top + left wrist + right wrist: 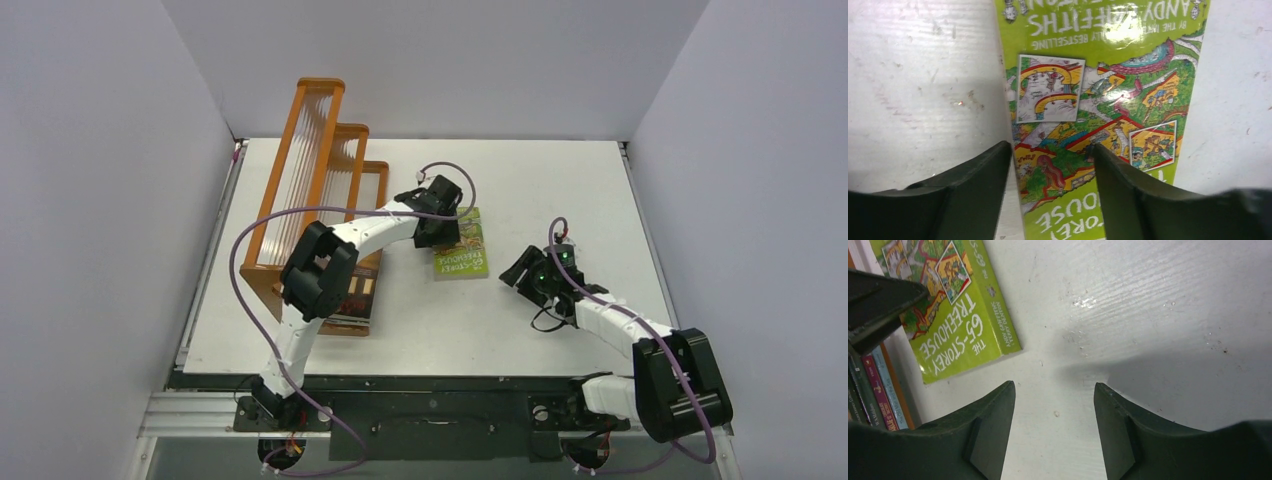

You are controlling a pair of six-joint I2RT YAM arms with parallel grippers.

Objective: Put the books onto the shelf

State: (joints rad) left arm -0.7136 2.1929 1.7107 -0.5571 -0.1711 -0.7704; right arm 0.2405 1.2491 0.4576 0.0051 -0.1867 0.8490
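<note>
A bright green illustrated book lies flat on the white table, right of the shelf. My left gripper is down over its far end. In the left wrist view the gripper is open and straddles the long left edge of the book: one finger over the bare table, the other over the cover. My right gripper hovers open to the right of the book. The right wrist view shows only table between the right gripper's fingers, with the green book at the upper left.
A dark book lies at the shelf's near end. Spines of several books show at the left edge of the right wrist view. White walls close in the table on three sides.
</note>
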